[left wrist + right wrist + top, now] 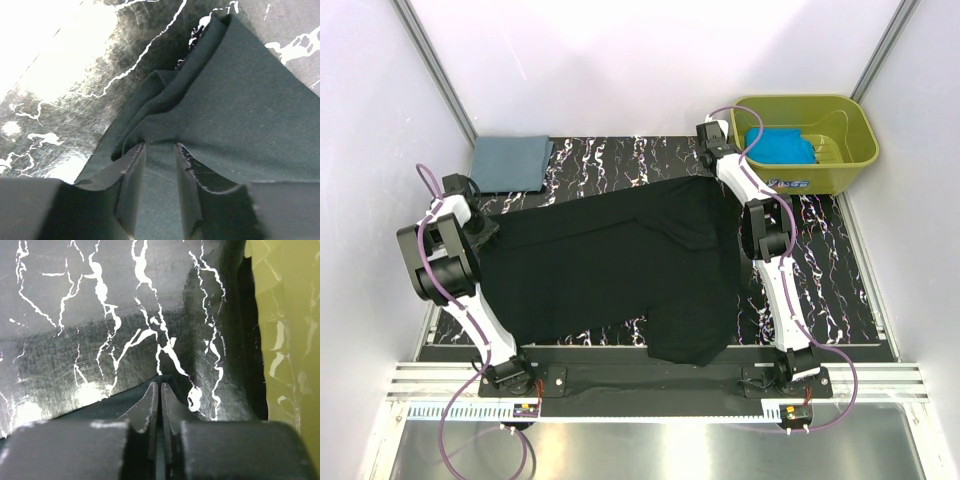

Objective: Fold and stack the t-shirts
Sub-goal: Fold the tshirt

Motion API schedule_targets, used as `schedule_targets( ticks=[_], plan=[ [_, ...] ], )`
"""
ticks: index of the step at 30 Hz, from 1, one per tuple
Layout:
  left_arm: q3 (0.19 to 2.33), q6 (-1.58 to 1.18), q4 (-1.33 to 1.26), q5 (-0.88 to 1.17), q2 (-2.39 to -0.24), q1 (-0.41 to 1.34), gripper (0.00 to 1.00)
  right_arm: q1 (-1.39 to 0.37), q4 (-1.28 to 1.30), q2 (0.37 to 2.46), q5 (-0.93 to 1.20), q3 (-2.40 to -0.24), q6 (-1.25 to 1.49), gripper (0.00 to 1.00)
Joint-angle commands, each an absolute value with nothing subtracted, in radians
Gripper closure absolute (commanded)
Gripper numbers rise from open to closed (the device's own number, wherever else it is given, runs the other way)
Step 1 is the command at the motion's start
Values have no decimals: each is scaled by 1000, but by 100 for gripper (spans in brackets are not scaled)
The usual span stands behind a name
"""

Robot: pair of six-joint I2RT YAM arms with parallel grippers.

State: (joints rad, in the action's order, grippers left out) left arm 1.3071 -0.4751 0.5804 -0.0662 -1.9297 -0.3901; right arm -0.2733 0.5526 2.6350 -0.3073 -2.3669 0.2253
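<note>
The large black t-shirt [620, 270] lies stretched across the middle of the marbled tabletop, and its lower right part reaches the near edge. My left gripper [488, 228] is at its left end. In the left wrist view the gripper [160, 145] is partly open over bunched black cloth [250, 100]. My right gripper [708, 170] is at the shirt's far right corner. In the right wrist view the gripper [160, 384] is shut on the thin edge of the cloth [100, 407]. The slate grey-blue t-shirt [510, 162] lies folded at the back left. The turquoise t-shirt [778, 147] sits in the tub.
The olive-green tub [860, 125] stands at the back right, close beside my right gripper, and its wall shows in the right wrist view [285, 340]. The marbled tabletop [820, 280] is bare to the right of the shirt. White walls enclose the table.
</note>
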Motion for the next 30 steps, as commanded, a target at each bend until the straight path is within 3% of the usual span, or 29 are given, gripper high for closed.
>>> schedule_targets(
  ticks=[1,6,11,15,18,20,30],
  plan=[
    [1319,-451,566,-74,-1908,-413,60,-275,595,2587,-284,-2413,224,80],
    [1310,-430,595,-72,-1766,-414,45,-302,747,2510,-244,-2479,268,71],
    [1296,-449,635,-77,-1658,-437,44,-342,867,2330,-152,-2393,298,52],
    [1270,-495,617,18,-1638,-485,46,-353,861,2136,53,-2135,351,45],
    [1204,-509,540,95,-1634,-505,53,-353,743,1946,228,-1864,391,41],
    [1166,-521,474,159,-1640,-511,62,-353,631,1806,308,-1728,410,39],
    [1014,-627,350,178,-1664,-529,57,-350,617,1703,388,-1540,388,38]
  ],
)
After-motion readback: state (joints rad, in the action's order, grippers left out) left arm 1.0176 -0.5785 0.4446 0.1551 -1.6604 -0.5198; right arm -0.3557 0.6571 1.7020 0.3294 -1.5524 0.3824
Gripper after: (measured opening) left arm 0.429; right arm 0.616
